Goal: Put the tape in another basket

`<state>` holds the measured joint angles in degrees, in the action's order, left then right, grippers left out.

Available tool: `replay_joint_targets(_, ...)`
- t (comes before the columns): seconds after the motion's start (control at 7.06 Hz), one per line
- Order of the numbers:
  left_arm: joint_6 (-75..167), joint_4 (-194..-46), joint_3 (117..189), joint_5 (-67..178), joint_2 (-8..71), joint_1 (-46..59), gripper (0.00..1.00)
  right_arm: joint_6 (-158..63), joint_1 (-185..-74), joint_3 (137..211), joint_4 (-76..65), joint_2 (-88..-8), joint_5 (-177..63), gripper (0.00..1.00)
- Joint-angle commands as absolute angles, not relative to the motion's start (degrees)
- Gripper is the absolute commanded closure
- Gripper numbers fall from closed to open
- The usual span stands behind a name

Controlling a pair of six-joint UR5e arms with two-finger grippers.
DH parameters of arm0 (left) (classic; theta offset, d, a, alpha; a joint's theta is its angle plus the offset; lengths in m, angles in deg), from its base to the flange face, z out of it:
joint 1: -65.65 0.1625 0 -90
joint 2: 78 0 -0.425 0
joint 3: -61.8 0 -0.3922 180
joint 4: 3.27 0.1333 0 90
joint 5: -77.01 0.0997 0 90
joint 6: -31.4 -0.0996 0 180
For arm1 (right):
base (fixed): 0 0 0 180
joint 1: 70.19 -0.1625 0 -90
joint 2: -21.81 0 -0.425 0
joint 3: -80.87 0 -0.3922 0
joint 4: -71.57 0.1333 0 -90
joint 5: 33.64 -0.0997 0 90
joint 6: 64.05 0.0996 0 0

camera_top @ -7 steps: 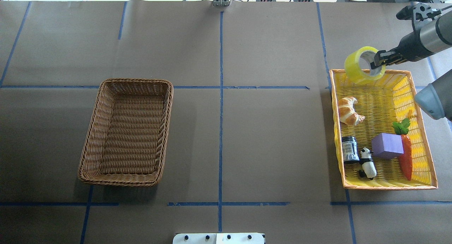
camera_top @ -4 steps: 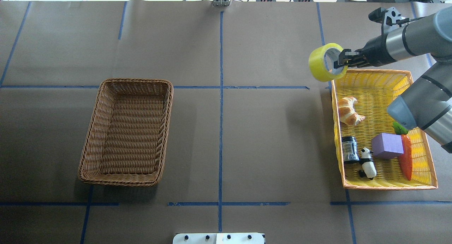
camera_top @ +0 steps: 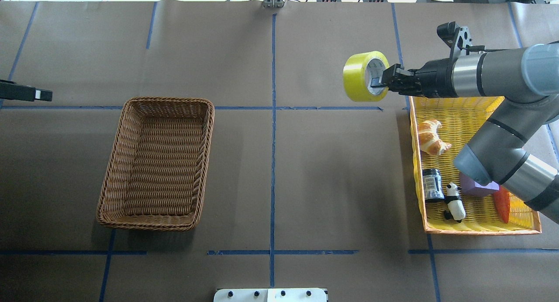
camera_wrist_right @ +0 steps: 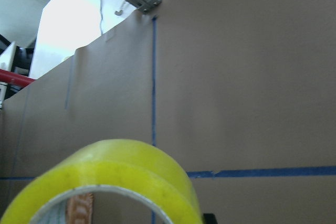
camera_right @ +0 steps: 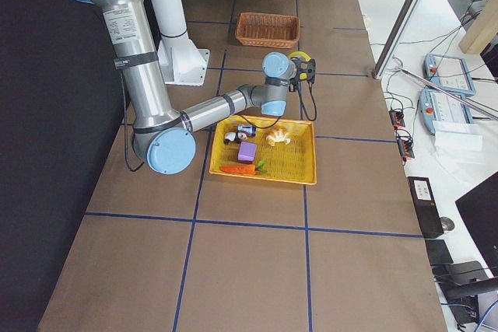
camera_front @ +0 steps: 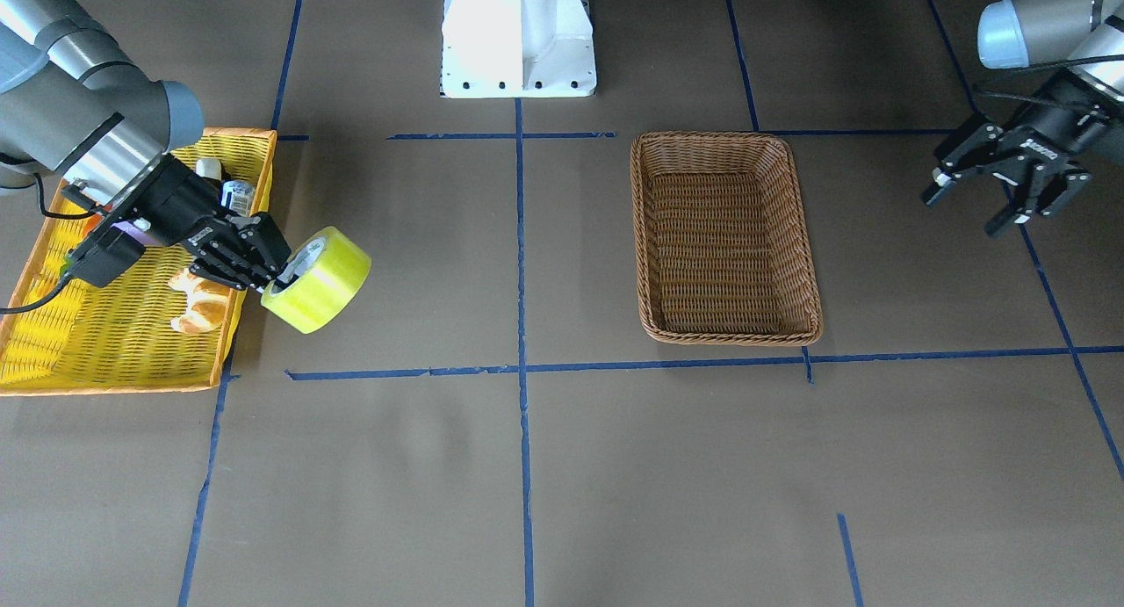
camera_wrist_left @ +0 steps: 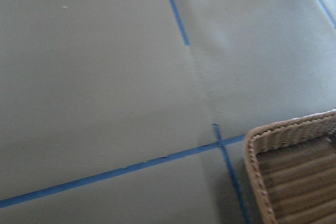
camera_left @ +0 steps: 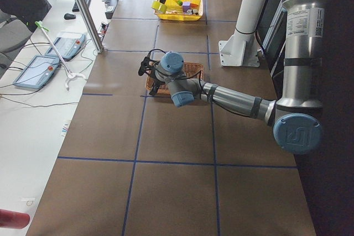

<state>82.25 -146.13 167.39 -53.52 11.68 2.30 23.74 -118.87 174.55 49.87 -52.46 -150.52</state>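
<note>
My right gripper (camera_top: 379,80) is shut on the tape (camera_top: 360,76), a yellow-green roll with a grey-white core, and holds it in the air over the table, just left of the yellow basket. One finger sits inside the core. The front view shows the tape (camera_front: 320,278) in the same grip (camera_front: 281,280), and it fills the bottom of the right wrist view (camera_wrist_right: 121,166). The brown wicker basket (camera_top: 168,100) stands empty left of centre (camera_front: 729,335). My left gripper (camera_front: 970,207) is open and empty, hovering beyond the wicker basket's outer side.
The yellow plastic-weave basket (camera_top: 480,230) with an orange rim holds a croissant (camera_top: 431,138), a dark jar (camera_top: 433,185), a panda figure (camera_top: 454,202), a purple block (camera_top: 478,187) and a carrot (camera_top: 502,203). Blue tape lines cross the brown table cover.
My right gripper has carried the tape leftward, from above the yellow basket's far end to over the table. A tip of my left gripper now shows at the overhead view's left edge.
</note>
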Motion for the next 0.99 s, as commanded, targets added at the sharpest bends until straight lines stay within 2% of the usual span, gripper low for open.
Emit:
replay_joint_targets(0.0, 103.3, -153.5, 168.1, -53.3, 19.0, 6.8, 0.0, 29.0, -115.0, 179.3, 55.0, -52.6, -148.8, 1.0)
replay_joint_targets(0.43, 114.8, -163.3, 168.6, -49.4, 25.8, 14.7, 0.0, 28.0, -109.4, 186.8, 55.3, -52.1, -148.9, 1.0)
replay_joint_targets(0.57, 127.3, -165.7, 170.2, -48.3, 29.3, 16.6, 0.0, 28.1, -107.8, 188.8, 56.4, -52.1, -148.9, 1.0)
replay_joint_targets(0.85, 147.4, -171.6, 173.0, -38.4, 33.9, 20.6, 0.0, 28.4, -104.1, 188.6, 62.7, -52.5, -146.1, 1.0)
